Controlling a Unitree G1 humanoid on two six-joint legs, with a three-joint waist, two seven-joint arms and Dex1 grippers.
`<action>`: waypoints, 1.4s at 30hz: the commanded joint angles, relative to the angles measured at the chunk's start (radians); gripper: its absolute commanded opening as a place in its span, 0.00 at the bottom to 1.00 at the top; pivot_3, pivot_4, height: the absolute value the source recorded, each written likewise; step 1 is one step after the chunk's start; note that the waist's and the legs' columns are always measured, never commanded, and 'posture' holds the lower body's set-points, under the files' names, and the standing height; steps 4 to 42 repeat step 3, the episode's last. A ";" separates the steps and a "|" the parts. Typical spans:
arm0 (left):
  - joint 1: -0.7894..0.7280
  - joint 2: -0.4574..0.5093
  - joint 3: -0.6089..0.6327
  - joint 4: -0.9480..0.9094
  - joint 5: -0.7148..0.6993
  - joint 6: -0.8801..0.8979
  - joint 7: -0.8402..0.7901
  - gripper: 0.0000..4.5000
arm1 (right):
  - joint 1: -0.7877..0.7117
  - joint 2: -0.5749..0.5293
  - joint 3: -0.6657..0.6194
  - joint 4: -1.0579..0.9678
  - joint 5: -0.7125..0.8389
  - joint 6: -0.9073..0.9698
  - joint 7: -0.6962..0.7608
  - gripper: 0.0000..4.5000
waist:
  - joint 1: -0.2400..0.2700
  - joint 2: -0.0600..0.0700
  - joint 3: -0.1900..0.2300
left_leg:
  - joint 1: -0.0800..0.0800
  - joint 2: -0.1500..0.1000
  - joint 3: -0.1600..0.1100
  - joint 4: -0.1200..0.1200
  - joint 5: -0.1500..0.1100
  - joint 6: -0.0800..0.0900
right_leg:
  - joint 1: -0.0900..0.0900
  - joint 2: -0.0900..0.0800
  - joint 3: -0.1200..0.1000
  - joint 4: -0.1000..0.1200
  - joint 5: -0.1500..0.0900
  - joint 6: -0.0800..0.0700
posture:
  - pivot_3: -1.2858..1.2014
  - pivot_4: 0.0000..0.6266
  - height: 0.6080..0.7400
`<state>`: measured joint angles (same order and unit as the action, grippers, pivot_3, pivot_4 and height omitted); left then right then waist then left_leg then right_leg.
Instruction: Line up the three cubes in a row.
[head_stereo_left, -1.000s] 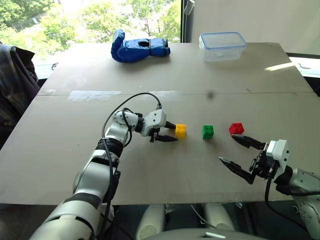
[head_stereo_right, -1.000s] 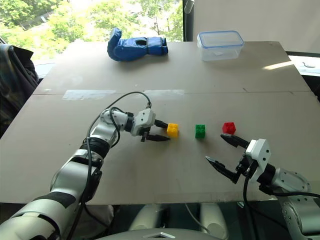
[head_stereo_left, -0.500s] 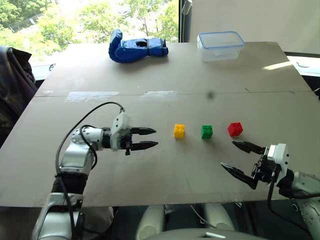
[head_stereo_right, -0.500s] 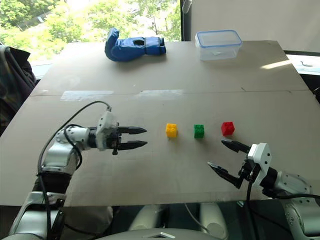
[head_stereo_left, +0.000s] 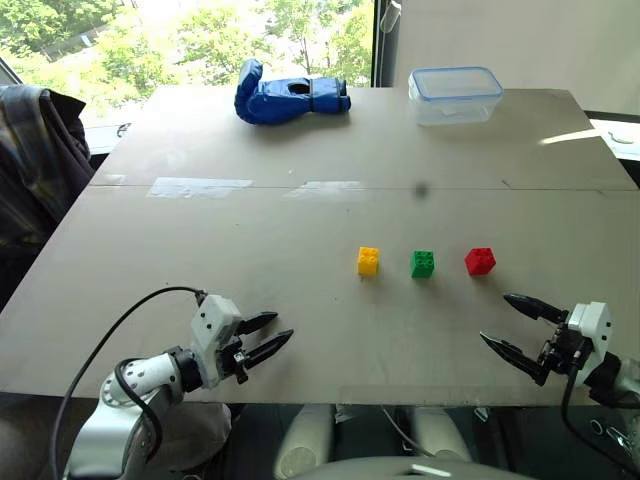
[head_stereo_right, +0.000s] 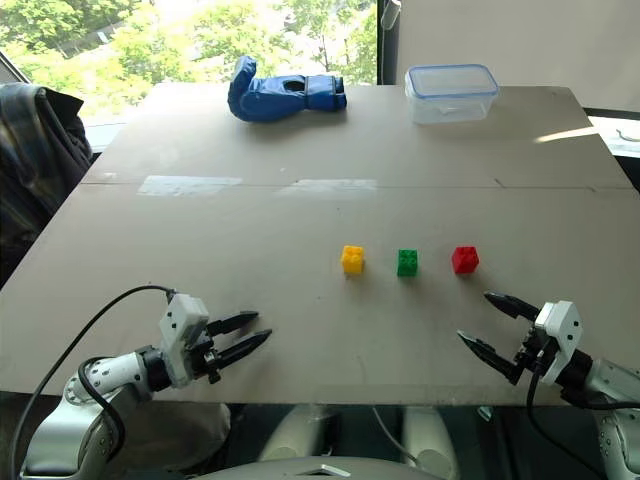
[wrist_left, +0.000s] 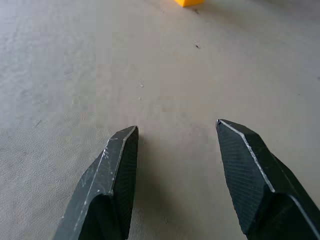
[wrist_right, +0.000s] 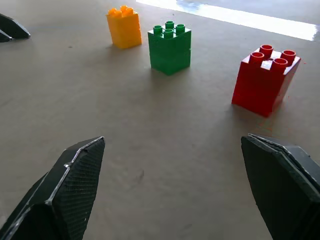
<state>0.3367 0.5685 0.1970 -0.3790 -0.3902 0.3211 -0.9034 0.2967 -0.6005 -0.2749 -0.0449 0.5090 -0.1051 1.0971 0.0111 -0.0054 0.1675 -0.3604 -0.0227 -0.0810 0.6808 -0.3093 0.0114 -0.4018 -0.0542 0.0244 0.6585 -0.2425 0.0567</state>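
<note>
Both of my grippers hang over the near edge of the counter (head_stereo_left: 200, 130) with nothing in them. My left gripper (head_stereo_left: 268, 337) sits low at the near left, its two black fingers parted by a modest gap and aimed across the counter toward the bricks. My right gripper (head_stereo_left: 513, 326) sits at the near right with its fingers spread wide, pointing inward.

Between and beyond them, the three cubes stand in a straight, evenly spaced row, studs up: the yellow cube (head_stereo_left: 368, 261) on the left, the green cube (head_stereo_left: 422, 264) in the middle, the red cube (head_stereo_left: 480, 261) on the right. None touches another, and neither gripper touches any of them.

At the far edge lie a blue glove (head_stereo_left: 290, 94) and a clear lidded box (head_stereo_left: 455, 93), well apart from the row.
</note>
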 joint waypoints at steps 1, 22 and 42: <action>0.016 0.001 -0.003 -0.042 0.011 0.006 0.047 0.55 | -0.008 -0.017 -0.032 0.018 0.001 -0.043 0.027 1.00 | 0.000 0.000 0.000 | 0.000 0.000 0.001 0.000 0.000 0.000 | 0.000 0.000 0.000 0.000 0.000 0.000 | 0.52 0.24 1.00; 0.014 0.013 -0.014 -0.037 0.025 -0.004 0.050 0.55 | -0.013 -0.019 -0.034 0.025 0.002 -0.046 0.029 1.00 | 0.000 0.001 0.000 | 0.000 0.000 0.001 0.000 0.000 0.000 | 0.000 0.001 0.000 0.000 0.000 0.000 | 0.52 0.24 1.00; 0.014 0.013 -0.014 -0.037 0.025 -0.004 0.050 0.55 | -0.013 -0.019 -0.034 0.025 0.002 -0.046 0.029 1.00 | 0.000 0.001 0.000 | 0.000 0.000 0.001 0.000 0.000 0.000 | 0.000 0.001 0.000 0.000 0.000 0.000 | 0.52 0.24 1.00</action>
